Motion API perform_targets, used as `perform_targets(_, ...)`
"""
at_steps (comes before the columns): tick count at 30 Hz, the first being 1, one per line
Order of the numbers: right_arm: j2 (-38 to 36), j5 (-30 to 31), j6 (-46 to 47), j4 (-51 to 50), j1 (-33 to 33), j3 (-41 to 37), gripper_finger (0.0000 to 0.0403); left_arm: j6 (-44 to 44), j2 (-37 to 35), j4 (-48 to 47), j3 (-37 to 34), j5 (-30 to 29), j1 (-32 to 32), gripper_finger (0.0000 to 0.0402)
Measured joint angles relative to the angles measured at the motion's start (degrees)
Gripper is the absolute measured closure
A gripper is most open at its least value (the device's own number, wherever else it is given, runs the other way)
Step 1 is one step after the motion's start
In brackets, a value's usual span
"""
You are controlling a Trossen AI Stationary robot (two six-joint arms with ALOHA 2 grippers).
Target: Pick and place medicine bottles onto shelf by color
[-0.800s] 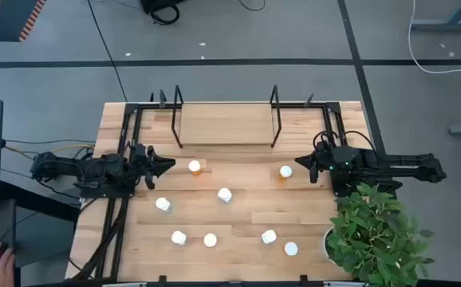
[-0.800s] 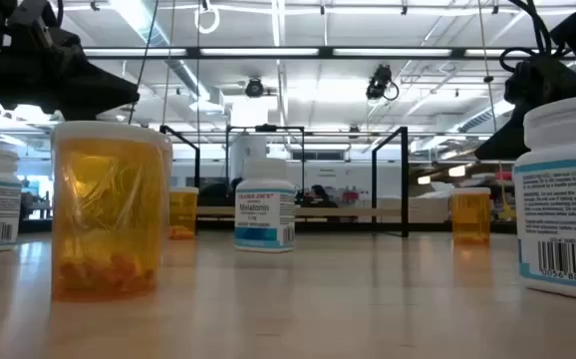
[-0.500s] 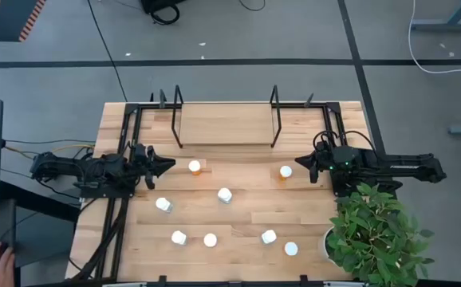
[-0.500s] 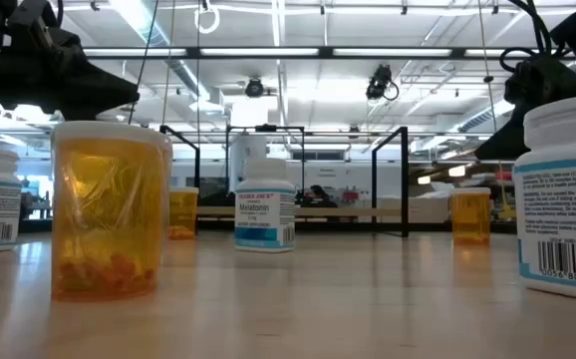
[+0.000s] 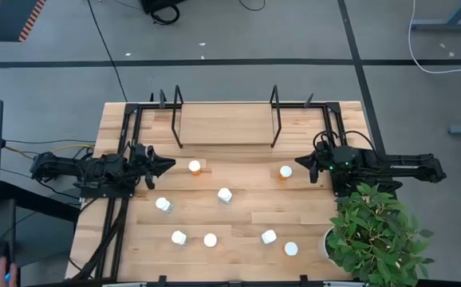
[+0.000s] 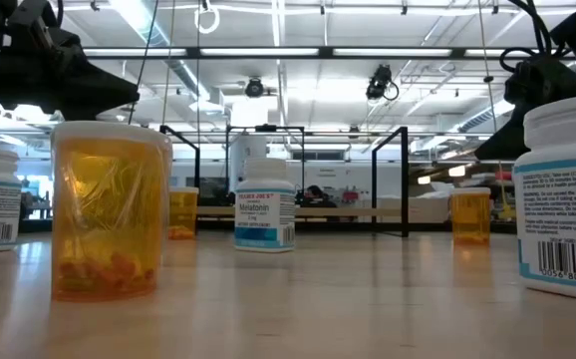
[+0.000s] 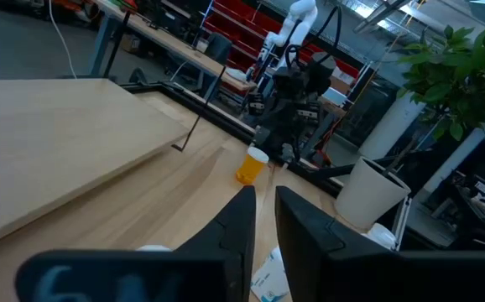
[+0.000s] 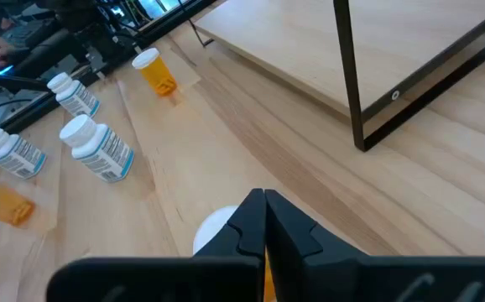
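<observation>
Orange bottle (image 5: 195,167) stands ahead of and below the near-closed, empty left gripper (image 5: 167,165); right gripper (image 5: 303,170) clenched empty

An orange bottle (image 6: 107,210) stands nearest on the table (image 6: 308,299), white bottles (image 6: 265,205) beside and behind, two more orange ones (image 6: 470,217) before the shelf (image 6: 318,212)

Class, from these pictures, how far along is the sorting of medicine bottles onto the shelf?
Done: nothing; the light wooden shelf is bare. In hand: nothing; the left gripper is slightly open and the right gripper shut, both empty beside orange bottles. Left: all eight white-capped medicine bottles, standing on the slatted wooden table.
</observation>
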Motion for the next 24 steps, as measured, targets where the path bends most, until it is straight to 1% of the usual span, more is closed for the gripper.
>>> perform_targets(12, 0.01, 0.0, 0.0, 0.0, 0.0, 0.01, 0.0395, 0.0, 0.0, 0.01, 0.0, 0.0, 0.02, 0.0343)
perform_targets(19, 0.02, 0.0, 0.0, -0.01, 0.0, 0.0, 0.0395, 0.0, -0.01, 0.0, 0.0, 0.0, 0.01, 0.0349)
perform_targets(24, 0.0, 0.0, 0.0, -0.01, 0.0, -0.01, 0.0395, 0.0, 0.0, 0.01, 0.0, 0.0, 0.02, 0.0345)
